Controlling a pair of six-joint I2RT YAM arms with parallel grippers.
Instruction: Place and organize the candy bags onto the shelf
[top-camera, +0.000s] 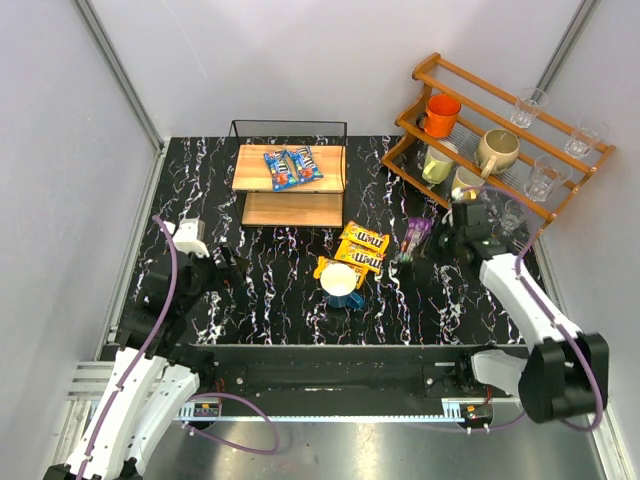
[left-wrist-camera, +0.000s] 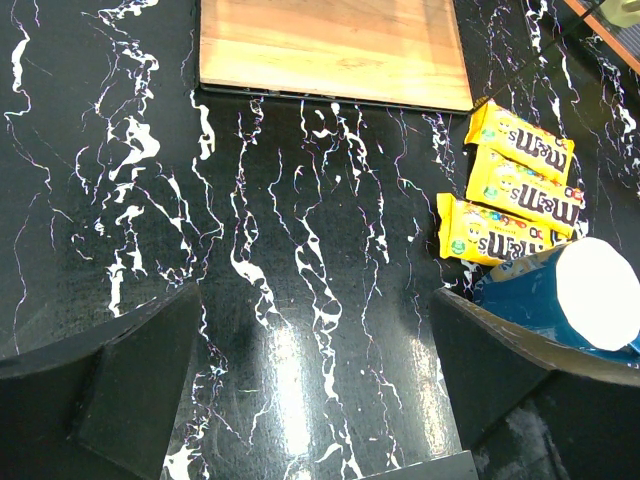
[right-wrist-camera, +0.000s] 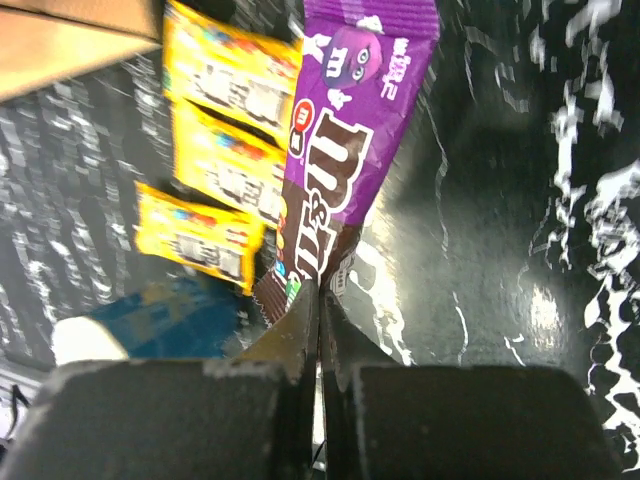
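Purple candy bag (right-wrist-camera: 345, 140), lettered "m&m's", sits pinched tight in the right hand (right-wrist-camera: 319, 310); left hand (left-wrist-camera: 318, 350) gapes wide, empty.

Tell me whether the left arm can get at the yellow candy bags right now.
Probably yes: the left gripper is open, with bare table between it and the yellow bags; the blue mug crowds the nearest one.

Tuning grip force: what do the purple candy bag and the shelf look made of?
The purple candy bag looks like thin glossy plastic film: printed, shiny, creased. The shelf has light matte wooden boards showing grain, on a thin black wire frame, likely metal.
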